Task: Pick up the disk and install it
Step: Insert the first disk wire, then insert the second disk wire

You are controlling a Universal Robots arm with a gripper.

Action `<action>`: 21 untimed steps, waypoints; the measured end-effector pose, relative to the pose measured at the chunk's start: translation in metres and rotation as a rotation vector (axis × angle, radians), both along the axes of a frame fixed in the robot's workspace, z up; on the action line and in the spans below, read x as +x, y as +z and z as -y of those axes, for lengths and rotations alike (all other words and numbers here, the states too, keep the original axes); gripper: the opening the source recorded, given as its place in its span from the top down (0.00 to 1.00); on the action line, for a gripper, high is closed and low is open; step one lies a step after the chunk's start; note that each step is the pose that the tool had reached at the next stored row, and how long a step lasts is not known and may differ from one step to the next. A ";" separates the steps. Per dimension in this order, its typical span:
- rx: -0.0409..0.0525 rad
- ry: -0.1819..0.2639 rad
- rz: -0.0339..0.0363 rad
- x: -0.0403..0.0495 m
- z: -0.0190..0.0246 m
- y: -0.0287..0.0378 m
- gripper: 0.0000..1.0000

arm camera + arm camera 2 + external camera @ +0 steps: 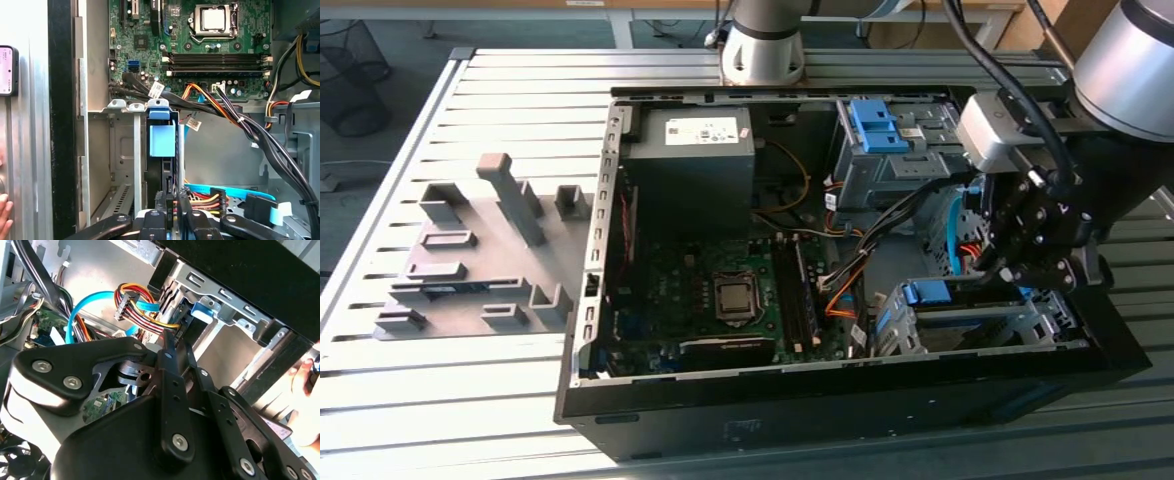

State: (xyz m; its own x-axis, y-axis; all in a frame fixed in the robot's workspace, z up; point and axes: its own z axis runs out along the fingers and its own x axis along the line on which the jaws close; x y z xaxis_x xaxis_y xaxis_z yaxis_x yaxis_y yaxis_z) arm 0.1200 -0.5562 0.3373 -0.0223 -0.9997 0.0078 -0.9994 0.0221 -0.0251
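**Inside the case: disk going into its cage**

Down at the drive cage (974, 325), your gripper (1034, 265) sits low over the disk (162, 150), which stands on edge in the slot with its blue bracket showing. You look to be at the install step, pressing it home. Next you need a straight push along the slot, clear of the cables (225, 112). Whether the fingers clamp the disk I cannot tell; its body is hidden.

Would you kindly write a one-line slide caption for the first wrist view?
Gripper at the edge of the blue-bracketed disk, which stands in the metal drive cage below the motherboard.
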 end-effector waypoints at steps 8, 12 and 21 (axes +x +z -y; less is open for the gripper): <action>0.0000 0.000 0.0000 0.0000 0.0000 0.0038 0.89; 0.0000 0.000 0.0000 0.0000 0.0000 0.0038 0.89; 0.0000 0.000 0.0000 0.0000 0.0000 0.0048 0.89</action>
